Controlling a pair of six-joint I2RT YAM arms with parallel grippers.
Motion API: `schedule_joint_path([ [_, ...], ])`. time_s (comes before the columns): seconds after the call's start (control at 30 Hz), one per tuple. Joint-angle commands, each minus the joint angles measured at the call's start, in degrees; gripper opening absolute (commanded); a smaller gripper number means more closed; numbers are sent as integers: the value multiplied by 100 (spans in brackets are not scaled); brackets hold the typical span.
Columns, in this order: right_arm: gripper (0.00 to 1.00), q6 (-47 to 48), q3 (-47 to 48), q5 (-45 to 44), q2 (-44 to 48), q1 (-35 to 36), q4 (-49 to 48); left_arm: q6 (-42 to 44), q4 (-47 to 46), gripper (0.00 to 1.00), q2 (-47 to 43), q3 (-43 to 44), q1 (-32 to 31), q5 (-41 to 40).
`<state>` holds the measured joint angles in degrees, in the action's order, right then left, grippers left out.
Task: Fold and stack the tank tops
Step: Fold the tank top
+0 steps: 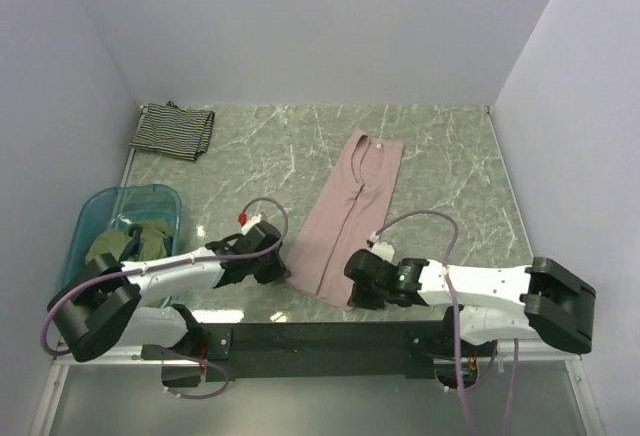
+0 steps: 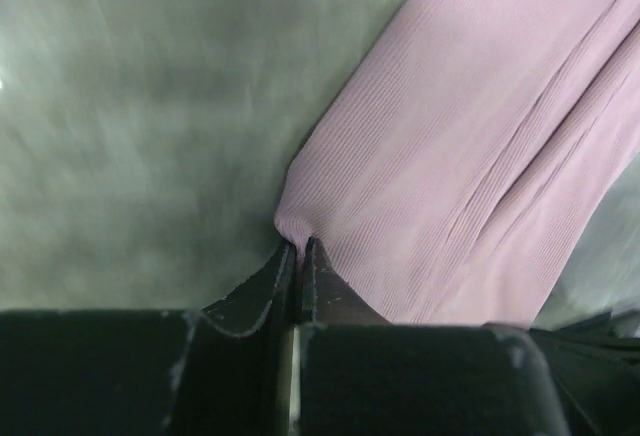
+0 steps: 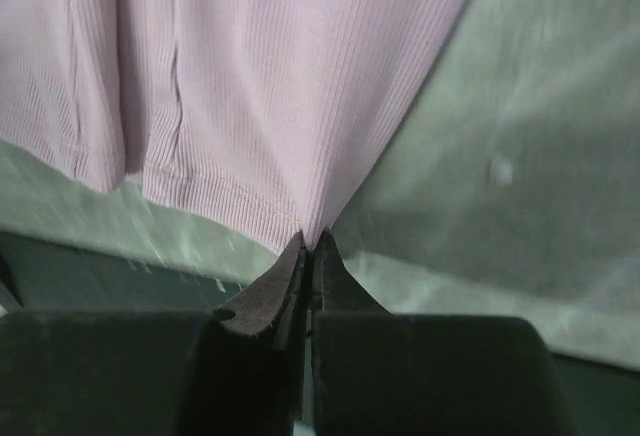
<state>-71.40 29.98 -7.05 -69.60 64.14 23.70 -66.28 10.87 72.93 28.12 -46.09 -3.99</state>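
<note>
In the far left corner lies the striped tank top (image 1: 173, 131), folded small, and nearer on that side the blue tub (image 1: 100, 211) holds the olive-green tank top (image 1: 128, 243). Next comes the left gripper (image 2: 298, 252), its jaws pinched shut on the near-left hem corner of the pink tank top (image 1: 345, 216), a long narrow strip slanting away across the middle of the table (image 1: 450, 176). The right gripper (image 3: 312, 244) is clamped on the other hem corner. To my eye the hem should go up and over to the neckline: lift both corners together, level, cloth taut between them, and lay it edge on edge. The table's near edge sits just in front of the hem. Beyond the collar, bare marble runs to the back wall, and the right wall is well apart.
</note>
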Motion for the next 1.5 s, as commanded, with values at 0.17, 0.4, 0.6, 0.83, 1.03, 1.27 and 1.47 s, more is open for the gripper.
schedule_joint_path([
  [0.17,0,-691,-53,177,737,1179,1074,-1377,1978,1,46,-123,-1481,-286],
  [0.4,0,-657,-1,28,1142,813,1321,-1187,2568,1,-173,606,-1667,-751],
  [0.6,0,290,500,-51,1124,-442,1392,-88,2280,1,352,1669,-527,-613],
  [0.83,0,1346,1001,89,826,-1834,1137,694,1805,1,1723,3109,-226,-252],
  [1.03,0,1778,1265,230,255,-2564,759,915,1672,1,2726,4182,-32,-155],
  [1.27,0,2173,1414,380,-141,-3346,407,1117,1734,1,3377,5027,319,-50],
  [1.47,0,2411,1590,537,-404,-3803,214,1293,1918,1,3851,5704,556,91],
])
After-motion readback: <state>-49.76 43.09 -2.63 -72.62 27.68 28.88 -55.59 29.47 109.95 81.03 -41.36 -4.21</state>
